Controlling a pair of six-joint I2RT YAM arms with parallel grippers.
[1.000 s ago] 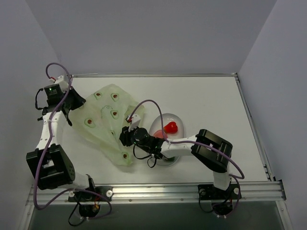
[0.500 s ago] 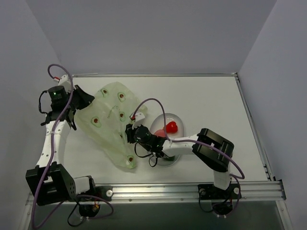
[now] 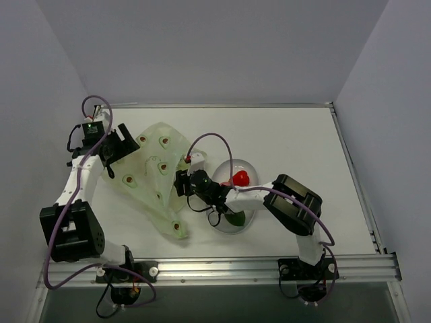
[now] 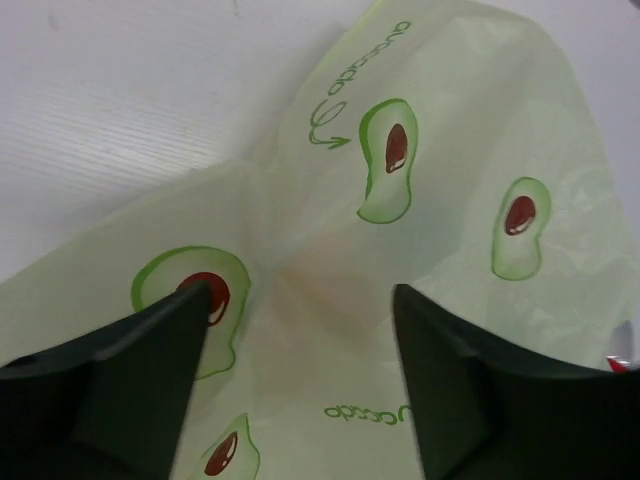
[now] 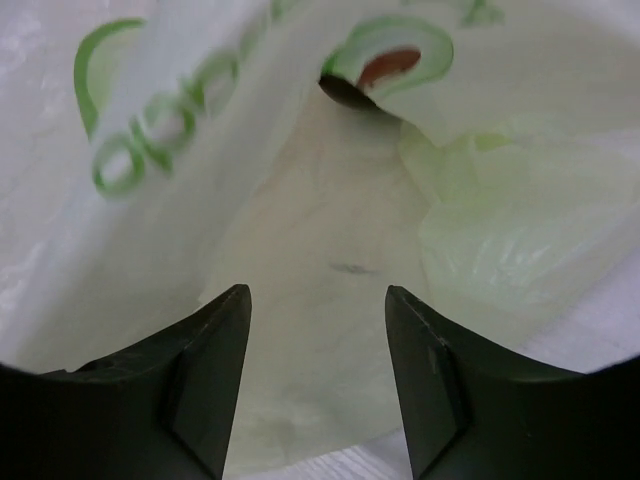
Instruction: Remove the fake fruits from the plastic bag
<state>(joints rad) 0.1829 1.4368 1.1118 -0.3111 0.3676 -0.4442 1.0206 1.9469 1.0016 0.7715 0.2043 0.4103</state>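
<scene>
At the bag's far-left corner, my left gripper (image 4: 300, 300) has its fingers spread and holds nothing. My right gripper (image 5: 318, 300), at the right edge, is likewise parted and empty. The avocado-print plastic bag (image 3: 151, 176) lies crumpled on the worktop (image 3: 296, 141). Beside it, 3 pieces, a red fruit (image 3: 240, 178), a pink fruit and a green fruit (image 3: 234, 217), sit in a clear dish (image 3: 225, 168).

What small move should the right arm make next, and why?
Probably ease the right gripper forward into the bag: its jaws stand open at the bag's edge, a pinkish shape shows through the plastic, and only a red fruit, a pink fruit and a green fruit show in the dish.
</scene>
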